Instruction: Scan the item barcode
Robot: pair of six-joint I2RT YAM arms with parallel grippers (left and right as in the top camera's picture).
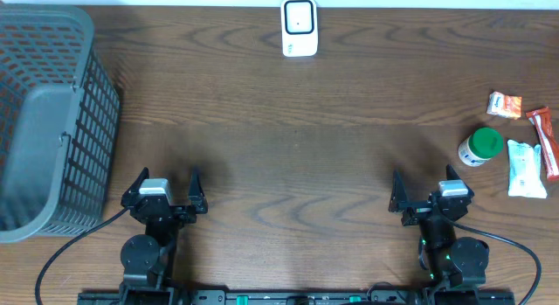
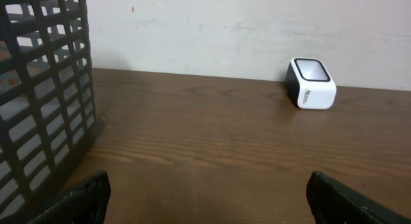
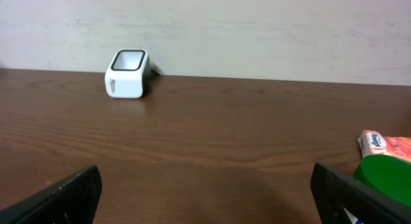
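Note:
A white barcode scanner [image 1: 299, 27] stands at the table's far edge, facing up; the left wrist view has it at the right [image 2: 311, 84] and the right wrist view at the left [image 3: 127, 74]. The items lie at the right edge: a green-lidded white bottle [image 1: 480, 146] [image 3: 385, 174], an orange snack packet [image 1: 504, 104] [image 3: 379, 144], a red bar [image 1: 544, 141] and a white packet [image 1: 526, 168]. My left gripper [image 1: 168, 179] [image 2: 207, 192] stands open near the front left. Just left of the bottle, my right gripper [image 1: 423, 179] [image 3: 205, 185] is open. Neither holds anything.
A dark grey mesh basket [image 1: 52, 121] [image 2: 38, 89] stands at the left side, close beside my left gripper. Bare brown wood [image 1: 297, 156] lies between the two arms and the scanner. A pale wall runs behind the table's far edge.

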